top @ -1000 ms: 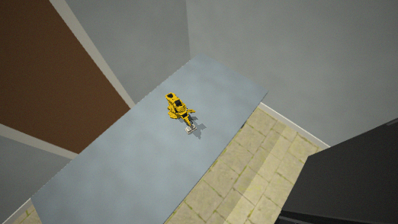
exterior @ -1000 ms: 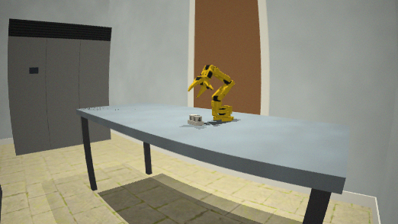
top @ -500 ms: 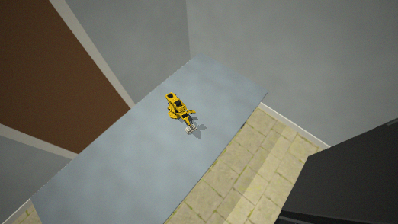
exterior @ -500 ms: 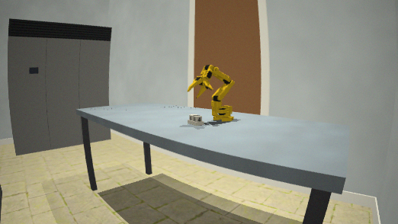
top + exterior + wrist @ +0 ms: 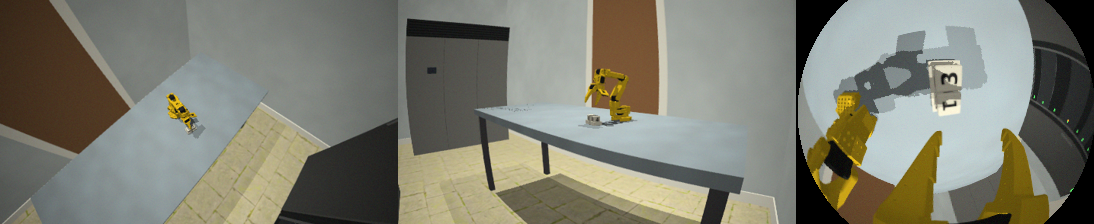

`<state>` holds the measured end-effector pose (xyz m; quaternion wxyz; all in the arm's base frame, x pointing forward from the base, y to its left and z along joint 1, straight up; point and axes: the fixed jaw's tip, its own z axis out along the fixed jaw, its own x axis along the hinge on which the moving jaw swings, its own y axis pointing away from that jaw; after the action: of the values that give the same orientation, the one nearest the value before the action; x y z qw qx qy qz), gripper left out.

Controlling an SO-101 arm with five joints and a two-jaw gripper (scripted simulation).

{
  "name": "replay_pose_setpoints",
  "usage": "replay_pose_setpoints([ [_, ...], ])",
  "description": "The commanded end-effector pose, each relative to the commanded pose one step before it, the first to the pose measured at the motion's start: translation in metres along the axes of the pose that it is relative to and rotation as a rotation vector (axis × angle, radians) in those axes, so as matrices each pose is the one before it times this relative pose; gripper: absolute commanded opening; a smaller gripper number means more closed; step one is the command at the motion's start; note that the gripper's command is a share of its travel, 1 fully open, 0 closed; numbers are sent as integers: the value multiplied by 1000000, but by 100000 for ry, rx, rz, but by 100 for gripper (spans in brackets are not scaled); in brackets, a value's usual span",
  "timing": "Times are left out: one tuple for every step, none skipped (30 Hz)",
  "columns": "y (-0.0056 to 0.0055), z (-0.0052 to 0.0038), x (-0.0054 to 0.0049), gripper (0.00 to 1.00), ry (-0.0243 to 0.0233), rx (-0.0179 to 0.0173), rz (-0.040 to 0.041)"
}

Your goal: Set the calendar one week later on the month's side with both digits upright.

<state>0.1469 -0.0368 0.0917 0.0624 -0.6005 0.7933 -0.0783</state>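
Observation:
The calendar [image 5: 190, 129] [image 5: 593, 120] [image 5: 945, 90] is a small pale tray with two pale cubes side by side in it, standing on the grey table [image 5: 129, 164] [image 5: 665, 141] just in front of the arm's base. In the wrist view the cubes' top faces read "3" [image 5: 949, 78] and "1" [image 5: 949, 104], turned sideways. The side with the month's name is too small to read. My gripper [image 5: 596, 95] [image 5: 970, 139] hangs high above the calendar, pointing down at it. Its fingers stand partly apart with nothing between them.
The arm's yellow base [image 5: 620, 113] [image 5: 173, 103] sits on the table right behind the calendar. A dark cabinet [image 5: 455, 84] [image 5: 354, 179] stands off the table's far side. The table's edge runs well away from the calendar in the top view.

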Motion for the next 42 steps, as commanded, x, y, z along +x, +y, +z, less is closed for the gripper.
replay_pose_setpoints([
  [587,6756,800,35,225,-7348,1363],
  [1184,2716,46,35,91,-2337,-1],
  [1041,2387,39,35,80,-2060,-1],
  [886,2041,32,35,68,-1756,2],
  [717,1672,26,35,54,-1439,-1],
  [557,1307,27,35,42,-1121,-1],
  [407,947,15,35,34,-813,0],
  [262,620,10,35,19,-531,0],
  [145,341,5,35,11,-295,0],
  [59,132,0,35,4,-116,0],
  [12,23,0,35,0,-19,0],
  [0,0,0,35,0,0,0],
  [0,0,0,35,0,0,0],
  [-2,2,-1,35,1,2,1],
  [0,0,0,35,0,0,0],
  [0,0,0,35,0,0,0],
  [0,0,0,35,0,0,0],
  [0,0,0,35,0,0,0],
  [0,0,0,35,0,0,0],
  [0,0,0,35,0,0,0],
  [0,0,0,35,0,0,0],
  [0,0,0,35,0,0,0],
  [0,0,0,35,0,0,0],
  [0,0,0,35,0,0,0],
  [0,0,0,35,0,0,0],
  [0,0,0,35,0,0,0],
  [0,0,0,35,0,0,0],
  [0,0,0,35,0,0,0],
  [0,0,0,35,0,0,0],
  [0,0,0,35,0,0,0],
  [-424,-177,-158,35,-22,446,1471],
  [0,0,0,35,0,0,0],
  [0,0,0,35,0,0,0],
  [0,0,0,35,0,0,0],
  [0,0,0,35,0,0,0],
  [0,0,0,35,0,0,0],
  [0,0,0,35,0,0,0],
  [0,0,0,35,0,0,0],
  [0,0,0,35,0,0,0],
  [0,0,0,35,0,0,0],
  [0,0,0,35,0,0,0],
  [0,0,0,35,0,0,0],
])
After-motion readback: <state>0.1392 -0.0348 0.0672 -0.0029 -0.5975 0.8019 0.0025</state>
